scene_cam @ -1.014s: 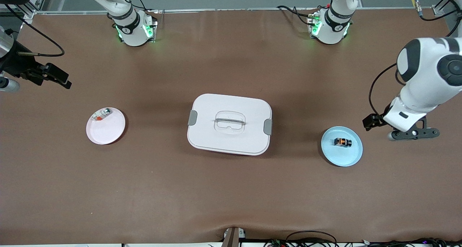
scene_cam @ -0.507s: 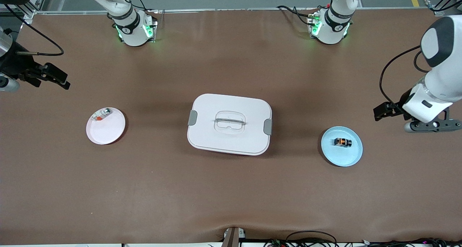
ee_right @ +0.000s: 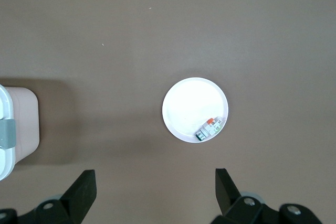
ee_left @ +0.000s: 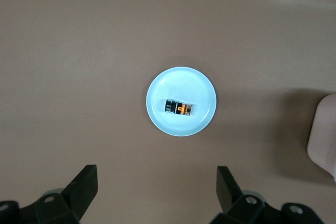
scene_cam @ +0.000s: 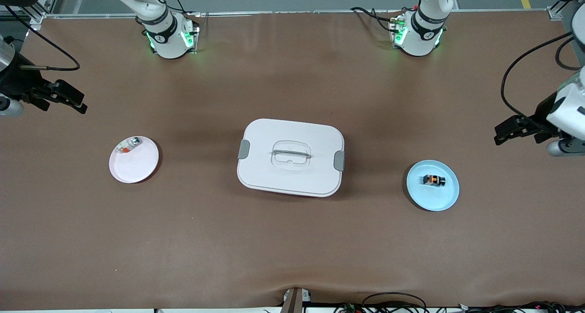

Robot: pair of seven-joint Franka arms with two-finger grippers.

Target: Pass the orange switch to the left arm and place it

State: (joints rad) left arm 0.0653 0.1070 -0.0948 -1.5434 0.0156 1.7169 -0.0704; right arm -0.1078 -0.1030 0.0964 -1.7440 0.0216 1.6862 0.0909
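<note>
Left wrist view: orange switch on blue plate.
Left tool hangs released above the counter beside that plate; right tool, released, waits.

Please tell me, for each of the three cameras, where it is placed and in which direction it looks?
Front view: high across the table, facing both arms' bases; shows the box, pink plate and both arms.
Left wrist view: on the left arm, looking down at the orange switch on the blue plate; left gripper open.
Right wrist view: looking down at the pink plate; right gripper open.
Both wrist views share the box's edge.
</note>
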